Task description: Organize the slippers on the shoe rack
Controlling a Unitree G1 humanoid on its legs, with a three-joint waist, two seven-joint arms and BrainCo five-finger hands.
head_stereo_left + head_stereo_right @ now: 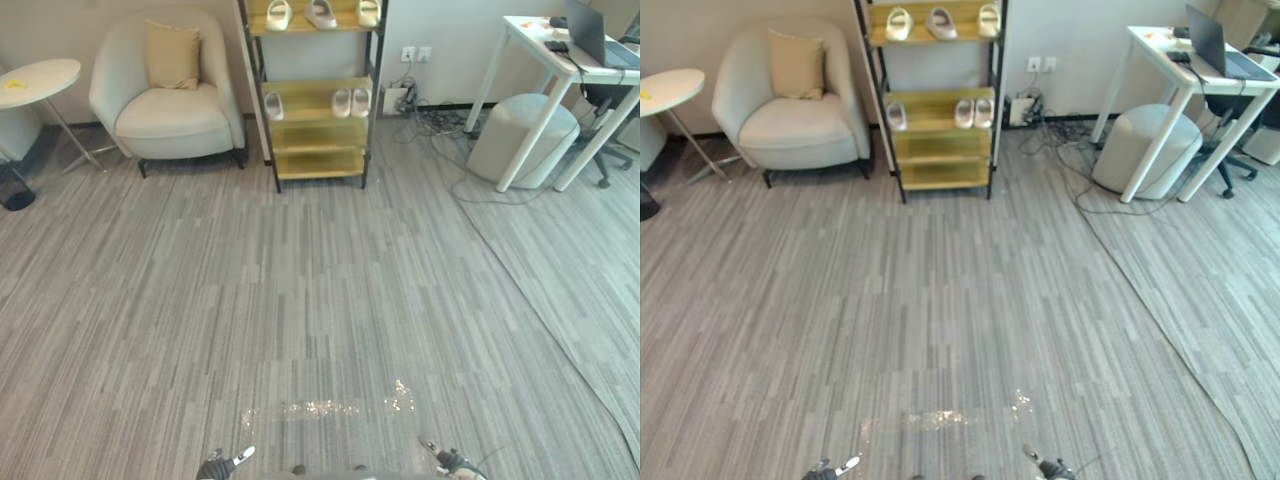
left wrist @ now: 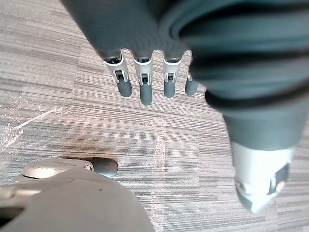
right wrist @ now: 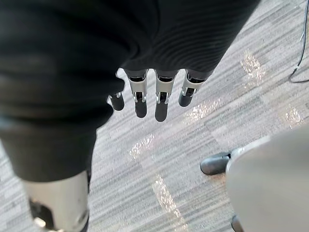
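Far ahead by the wall, right of the armchair point(image 1: 170, 100): rack point(image 1: 318, 160) | I see three slippers point(image 1: 320, 14) on its top shelf, a pair point(image 1: 351, 102) and a lone slipper point(image 1: 274, 105) on the middle shelf | left robot hand point(image 2: 143, 84) low over the floor, fingers straight, empty | right robot hand point(image 3: 161, 99) likewise spread, holding nothing

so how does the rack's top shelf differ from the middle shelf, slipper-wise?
Spacing: the top shelf has its slippers spread apart; the middle shelf has a pair side by side at the right and a single slipper alone at the left. Pose: the top shelf's centre slipper looks angled; the middle shelf's look straight. Shared: three pale slippers each.
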